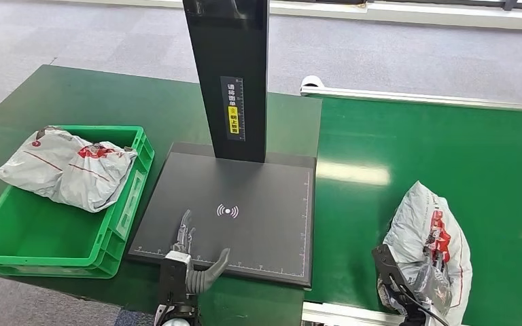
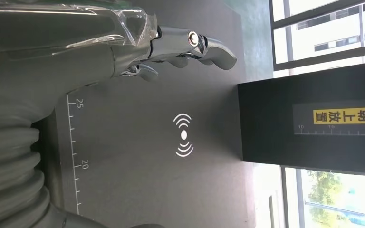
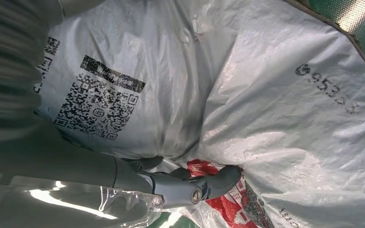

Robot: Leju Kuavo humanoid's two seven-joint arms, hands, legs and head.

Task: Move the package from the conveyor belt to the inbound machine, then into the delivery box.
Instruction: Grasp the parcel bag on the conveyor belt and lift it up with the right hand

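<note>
Package: a grey plastic mailer (image 1: 427,234) with red print lies on the green conveyor belt (image 1: 448,149), near its front edge, to the right of the scanner.
Right hand: the right hand (image 1: 425,278) lies against the near end of the package; in the right wrist view its fingers (image 3: 209,183) press into the crumpled plastic beside a printed square code (image 3: 95,107). Whether it has a real grip, I cannot tell.
Left hand: the left hand (image 1: 189,255) is empty, fingers apart, hovering over the front edge of the scanner plate (image 1: 258,204).
Scanner: a flat black plate with a white wave mark (image 1: 227,210) and a black post (image 1: 228,75) carrying a yellow label.
Box: a green crate (image 1: 119,210) left of the scanner holds another grey mailer (image 1: 64,166).
</note>
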